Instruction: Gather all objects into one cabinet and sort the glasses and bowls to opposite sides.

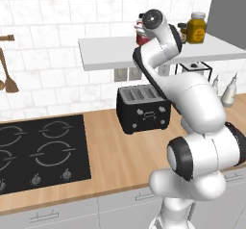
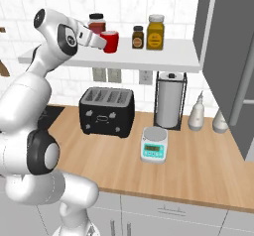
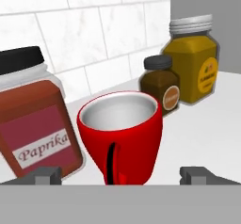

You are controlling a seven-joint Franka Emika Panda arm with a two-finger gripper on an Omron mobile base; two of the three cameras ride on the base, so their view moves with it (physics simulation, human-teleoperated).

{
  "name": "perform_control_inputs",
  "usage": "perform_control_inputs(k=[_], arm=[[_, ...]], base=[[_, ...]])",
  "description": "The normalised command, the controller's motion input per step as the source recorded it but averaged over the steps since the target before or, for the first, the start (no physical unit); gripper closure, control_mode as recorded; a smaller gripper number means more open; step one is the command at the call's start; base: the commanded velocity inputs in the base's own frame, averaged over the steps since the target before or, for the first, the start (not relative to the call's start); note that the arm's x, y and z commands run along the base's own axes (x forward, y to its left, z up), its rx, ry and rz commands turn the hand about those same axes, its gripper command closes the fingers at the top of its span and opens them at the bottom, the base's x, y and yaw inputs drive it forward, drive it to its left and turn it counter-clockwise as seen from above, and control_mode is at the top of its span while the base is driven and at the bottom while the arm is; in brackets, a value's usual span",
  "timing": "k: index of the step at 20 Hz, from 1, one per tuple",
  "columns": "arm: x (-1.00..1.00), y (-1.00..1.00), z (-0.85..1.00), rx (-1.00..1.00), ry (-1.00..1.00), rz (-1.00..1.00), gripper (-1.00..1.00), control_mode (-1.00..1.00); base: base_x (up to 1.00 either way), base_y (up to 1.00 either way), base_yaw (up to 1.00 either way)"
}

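Jaws wide apart w/ red cup [image 3: 120,136] between; closing off-centre, you'd shove it into paprika jar [image 3: 35,124].

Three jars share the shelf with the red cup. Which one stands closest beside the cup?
The paprika jar, with the black lid and red contents; it stands right beside the red cup. The small brown jar and the big yellow jar stand farther off.

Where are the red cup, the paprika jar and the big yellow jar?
red cup [image 3: 120,138], hand view, front wall beside the handle.
paprika jar [image 3: 35,124], hand view, red glass body above the label.
big yellow jar [image 3: 195,68], hand view, yellow front face.
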Motion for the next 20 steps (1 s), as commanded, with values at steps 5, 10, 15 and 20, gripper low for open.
perform_control_inputs(k=[5, 10, 15, 20], arm=[[0.13, 0.00, 0.00, 0.00, 0.00, 0.00, -1.00, -1.00], [0.26, 0.00, -0.05, 0.00, 0.00, -0.01, -1.00, -1.00], [0.02, -0.16, -0.19, 0.00, 0.00, 0.00, -1.00, -1.00], [0.00, -0.14, -0.02, 0.00, 0.00, 0.00, -1.00, -1.00]], base=[[0.00, 0.00, 0.00], [0.00, 0.00, 0.00], [0.00, 0.00, 0.00], [0.00, 0.00, 0.00]])
